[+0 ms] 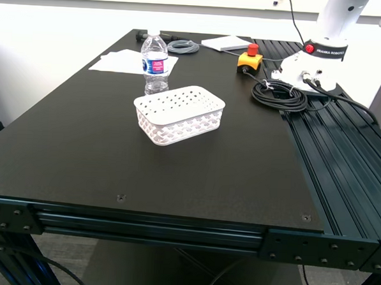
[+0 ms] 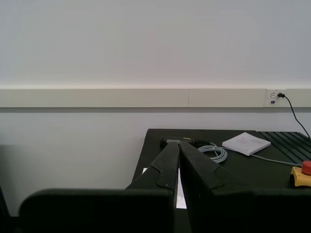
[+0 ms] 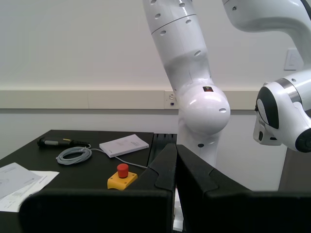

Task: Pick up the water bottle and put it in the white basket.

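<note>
Standing upright on the black surface (image 1: 81, 156), the water bottle (image 1: 156, 63) sits at about 11 o'clock from the white basket (image 1: 178, 114), just beside it and apparently not touching. Cap is on; blue label with a red patch faces the exterior camera. Basket rests flat near the surface's middle, open side up, nothing visible inside.

Neither of the robot's arms shows in the exterior view. First hand (image 2: 179, 145): its wrist camera looks level across the far edge of the surface toward the wall; the two dark fingers meet at their tips, pressed together, holding nothing. Second hand (image 3: 176, 146): same level pose, fingers likewise closed tip to tip with nothing between them, pointed toward the base of a white robot arm (image 3: 197, 87) mounted on the surface's far side.

Other items on the surface, taking the basket as centre in the exterior view: white paper sheets (image 1: 121, 61) at 11 o'clock behind the bottle; a grey coiled cable (image 1: 183, 46) at 12; a yellow box with a red button (image 1: 249, 59) at 1; a black coiled cable (image 1: 279, 95) at 2.
</note>
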You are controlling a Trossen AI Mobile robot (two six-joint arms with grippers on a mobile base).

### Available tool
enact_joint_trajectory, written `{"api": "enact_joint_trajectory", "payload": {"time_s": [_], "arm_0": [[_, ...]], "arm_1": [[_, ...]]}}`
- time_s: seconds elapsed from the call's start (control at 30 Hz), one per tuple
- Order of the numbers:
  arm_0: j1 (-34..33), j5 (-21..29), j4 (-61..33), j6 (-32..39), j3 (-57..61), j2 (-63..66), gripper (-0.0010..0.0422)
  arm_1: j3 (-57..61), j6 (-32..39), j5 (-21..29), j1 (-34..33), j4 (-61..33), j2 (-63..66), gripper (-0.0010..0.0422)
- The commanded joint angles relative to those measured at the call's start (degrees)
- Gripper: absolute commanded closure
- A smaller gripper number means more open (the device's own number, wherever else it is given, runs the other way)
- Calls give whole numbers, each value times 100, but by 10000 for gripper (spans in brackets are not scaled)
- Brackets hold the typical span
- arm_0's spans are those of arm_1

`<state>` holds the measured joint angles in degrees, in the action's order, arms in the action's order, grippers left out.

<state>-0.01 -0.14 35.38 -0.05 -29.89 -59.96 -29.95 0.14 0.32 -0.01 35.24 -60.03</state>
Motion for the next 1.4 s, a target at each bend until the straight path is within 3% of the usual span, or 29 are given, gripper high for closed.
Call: {"api": "enact_joint_trajectory", "payload": {"time_s": [0.03, 0.4, 0.53, 0.67, 0.83, 0.9, 1.1, 1.17, 1.27, 1.4], "arm_0": [[2, -2, 15, 2, -7, 2, 412], [2, -2, 15, 2, -7, 2, 412], [2, -2, 15, 0, -7, 2, 412], [2, -2, 15, 0, -7, 2, 412], [0, -2, -2, 0, -7, 2, 412], [2, -2, -2, 0, -7, 2, 412], [2, -2, -2, 0, -7, 2, 412], [2, -2, -4, 0, -7, 2, 412], [2, -2, -2, 0, -7, 2, 412], [2, -2, -9, 0, -7, 2, 412]], "arm_1": [[-4, -11, 11, -2, 24, 0, 413], [-26, -15, 11, -4, 55, -9, 412], [-140, -26, 223, -9, 533, -398, 412], [-636, 166, 1172, -9, 815, -1578, 413], [-1672, 1027, 3620, -46, 802, -3637, 412], [-2105, 1303, 4162, -98, 721, -4356, 413], [-3239, 1832, 4227, -133, -87, -5600, 409], [-3611, 1840, 4518, -164, -415, -5930, 397], [-3963, 1978, 5206, -251, -538, -6282, 352], [-4044, 2328, 5246, -352, -625, -6347, 247]]}}
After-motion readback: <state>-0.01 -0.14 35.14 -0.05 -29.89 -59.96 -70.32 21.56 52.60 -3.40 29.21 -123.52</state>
